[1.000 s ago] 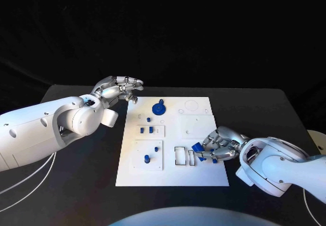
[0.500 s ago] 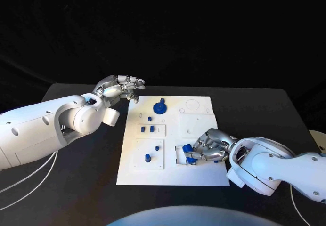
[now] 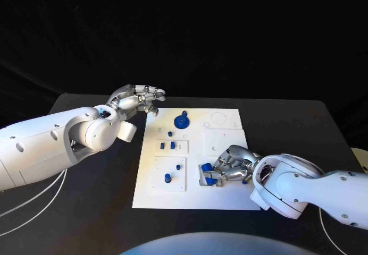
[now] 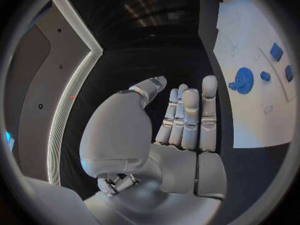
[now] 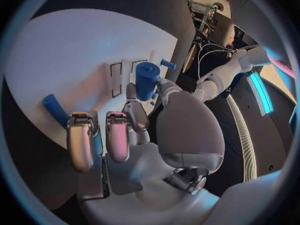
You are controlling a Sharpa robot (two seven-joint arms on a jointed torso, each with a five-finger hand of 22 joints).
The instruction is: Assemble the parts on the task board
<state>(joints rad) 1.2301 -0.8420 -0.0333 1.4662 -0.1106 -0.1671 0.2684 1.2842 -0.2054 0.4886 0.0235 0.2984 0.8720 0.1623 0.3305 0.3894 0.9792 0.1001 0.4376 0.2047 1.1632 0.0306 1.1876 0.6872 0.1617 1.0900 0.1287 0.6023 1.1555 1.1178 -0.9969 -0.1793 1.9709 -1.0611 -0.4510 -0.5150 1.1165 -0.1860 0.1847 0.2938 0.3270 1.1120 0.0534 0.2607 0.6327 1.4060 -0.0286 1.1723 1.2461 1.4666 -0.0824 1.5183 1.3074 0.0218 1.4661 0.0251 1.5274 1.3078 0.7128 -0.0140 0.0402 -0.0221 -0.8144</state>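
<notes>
The white task board (image 3: 222, 194) lies mid-table. My right hand (image 3: 234, 166) hovers over its near right part, by the rectangular slots (image 3: 203, 175). It pinches a blue cylindrical part (image 5: 147, 80) between thumb and finger, just over the slots (image 5: 116, 79). Another blue part (image 5: 55, 110) lies loose on the board beside this hand. A blue gear (image 3: 181, 121) stands at the board's far end, also seen as the gear (image 4: 242, 80). Small blue parts (image 3: 170, 144) sit in the left panels. My left hand (image 3: 138, 100) hangs off the board's far left corner, fingers straight and holding nothing (image 4: 187, 117).
Pale cables (image 3: 31, 207) run along the table's left side under my left arm. A pale round object (image 3: 360, 156) sits at the table's right edge. Black table surface lies bare on both sides of the board.
My right hand has carried the blue part a little leftward over the rectangular slots. The left hand has stayed in place.
</notes>
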